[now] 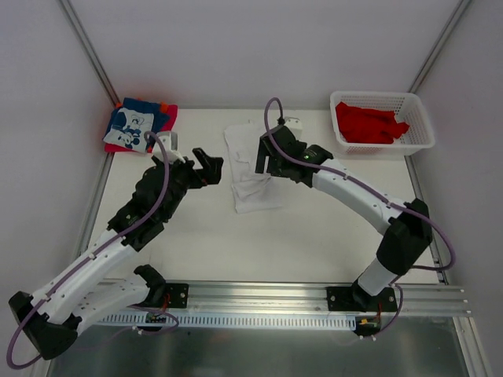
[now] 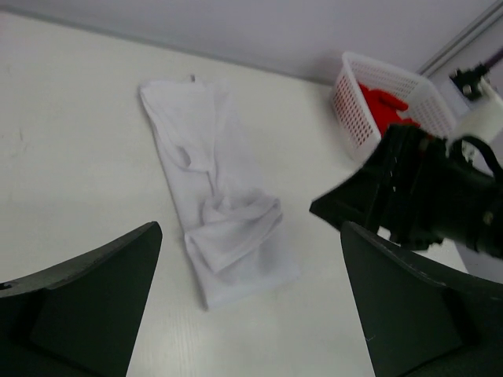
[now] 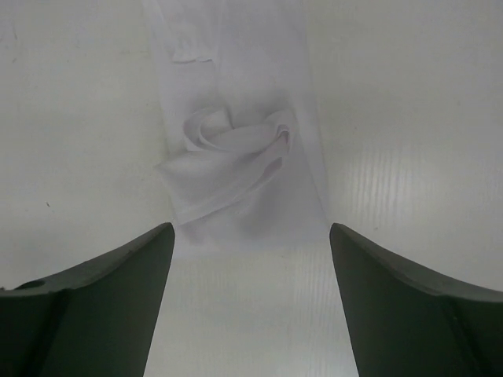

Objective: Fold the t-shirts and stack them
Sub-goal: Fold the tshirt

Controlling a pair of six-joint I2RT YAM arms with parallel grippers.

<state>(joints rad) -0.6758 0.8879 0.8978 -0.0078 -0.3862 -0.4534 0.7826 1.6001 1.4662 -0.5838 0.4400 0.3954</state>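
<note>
White table (image 1: 196, 236) carrying long-folded white t-shirt (image 1: 253, 169), middle bunching up. Left gripper (image 2: 250, 228) hovering left of shirt, right gripper (image 3: 249, 229) hanging over shirt. Both spreading wide, gripping nothing. Advising: flattening bunch first, pinching shirt's end corners, folding evenly.

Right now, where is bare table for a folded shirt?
Free: the strip between the white t-shirt and the front rail; the patch between shirt and basket. Crowded: beside the shirt, at the left end effector and right end effector; far-left corner, folded stack.
</note>
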